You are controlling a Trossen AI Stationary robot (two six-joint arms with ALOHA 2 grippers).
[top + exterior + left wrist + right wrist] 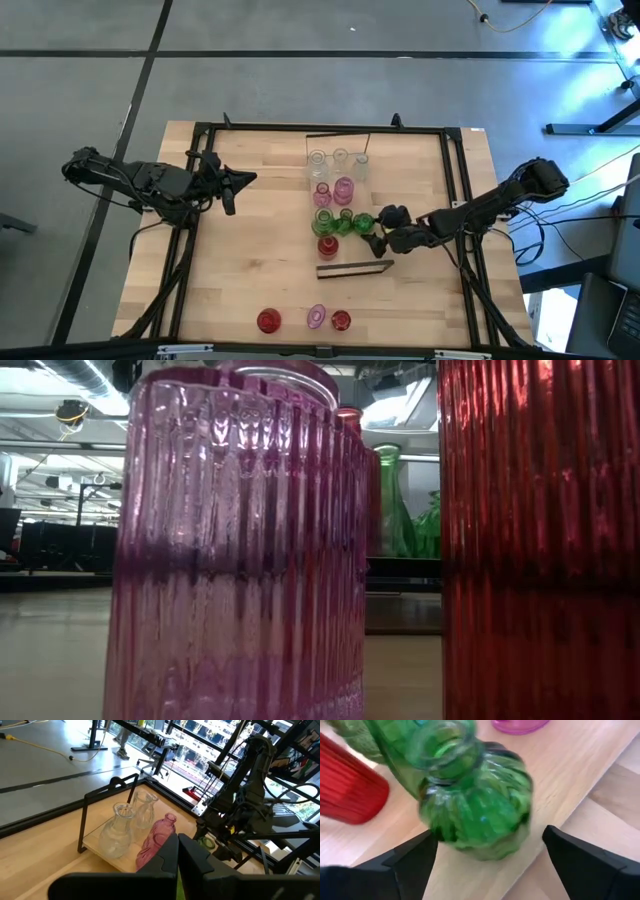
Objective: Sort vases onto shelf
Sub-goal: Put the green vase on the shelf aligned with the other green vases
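The shelf (pixel 352 262) is a pale plank with black end frames running from the far side toward the near side of the table. On it stand clear vases (pixel 340 160), pink vases (pixel 343 189), green vases (pixel 323 219) and a red vase (pixel 327 246). My right gripper (pixel 378 230) is open, with a finger on either side of the belly of the green vase (pixel 480 815) at the shelf's right edge. That vase stands on its base on the plank. My left gripper (pixel 235 184) waits, shut and empty, left of the shelf. My right gripper (pixel 489 835) comes at the green vase slanting down from the table's right, fingers flanking its belly (pixel 445 832). One finger (pixel 417 857) is close against the glass, the other stands apart; whether any finger touches, I cannot tell.
Near the table's near edge stand a red vase (pixel 268 320), a pink vase (pixel 316 318) and another red vase (pixel 341 320). The pink vase (pixel 240 550) and a red vase (pixel 540 540) fill the low view. A black frame (pixel 330 128) rings the tabletop.
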